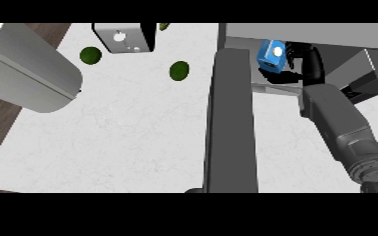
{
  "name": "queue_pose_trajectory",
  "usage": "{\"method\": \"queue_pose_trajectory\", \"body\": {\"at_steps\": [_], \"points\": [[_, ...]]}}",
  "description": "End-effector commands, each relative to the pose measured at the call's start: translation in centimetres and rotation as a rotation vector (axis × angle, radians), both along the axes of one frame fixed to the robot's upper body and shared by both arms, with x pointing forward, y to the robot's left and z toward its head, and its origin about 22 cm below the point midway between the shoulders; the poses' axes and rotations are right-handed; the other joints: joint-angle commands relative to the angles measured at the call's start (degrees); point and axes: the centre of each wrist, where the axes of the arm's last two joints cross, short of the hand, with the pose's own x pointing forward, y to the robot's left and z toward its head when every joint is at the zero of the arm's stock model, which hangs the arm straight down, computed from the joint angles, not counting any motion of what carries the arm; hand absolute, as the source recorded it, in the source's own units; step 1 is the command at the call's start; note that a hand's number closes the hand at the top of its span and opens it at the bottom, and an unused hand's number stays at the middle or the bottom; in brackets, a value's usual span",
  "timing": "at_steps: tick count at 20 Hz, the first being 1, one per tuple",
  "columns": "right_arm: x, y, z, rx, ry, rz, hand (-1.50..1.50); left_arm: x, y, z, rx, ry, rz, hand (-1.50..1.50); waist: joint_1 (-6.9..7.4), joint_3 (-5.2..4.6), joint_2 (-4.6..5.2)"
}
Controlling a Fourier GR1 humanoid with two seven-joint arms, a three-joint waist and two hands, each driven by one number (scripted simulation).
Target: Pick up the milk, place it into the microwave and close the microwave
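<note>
Head view, looking steeply down on the white tabletop (140, 130).

Microwave (295, 32) sits far right, grey body. Its door (231, 120) is swung wide open and stands edge-on, a dark slab running from the cavity toward the near edge, about mid-frame.

Milk (271, 55): blue carton with a white round cap, tilted, inside the microwave's opening just right of the door's hinge end. Can't tell whether it rests on the cavity floor or is held off it.

Right hand (294, 62): black, reaching into the cavity, right forearm (341, 125) coming in from the lower right. Fingers (304, 55) are curled against the carton's right side, clamped on the milk as far as the view shows; the lower part of the hand is dark against the cavity and hard to separate.

Left hand: not seen. Only a big grey rounded shape (33, 72) at the left, running off the frame's edge.

Other stuff: a small grey boxy object (124, 37) with a black side at the far edge, centre-left. Two dark green round items on the tabletop, one (90, 55) far left, the other (179, 70) just left of the door, well apart from each other. A third bit of green (163, 26) shows at the far edge, partly cut off.
</note>
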Motion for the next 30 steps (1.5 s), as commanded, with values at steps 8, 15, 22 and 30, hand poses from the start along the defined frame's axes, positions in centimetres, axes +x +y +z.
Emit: {"method": "queue_pose_trajectory", "body": {"at_steps": [8, 15, 22, 30], "points": [[0.7, -2.7, 2.5, -0.094, -0.013, -0.15, 1.5, 1.3, -0.1, 0.4, 0.013, -0.023, -0.047, -1.5, 2.96, 0.22, 1.58], [0.7, -4.3, 3.6, -0.093, -0.037, -0.195, 1.5, 2.1, 0.5, 0.6, 0.03, -0.025, -0.054, -1.5, 3.73, 0.33, 2.44], [0.9, -5.2, 4.7, -0.075, -0.047, -0.21, 1.5, 2.7, 0.7, 0.3, 0.024, -0.017, -0.04, -1.5, 4.07, 0.36, 2.84], [0.9, -6.3, 5.4, -0.083, -0.046, -0.218, 1.5, 3.0, 1.1, 1.6, 0.09, -0.038, -0.034, -1.5, 4.83, 0.5, 3.1]]}}
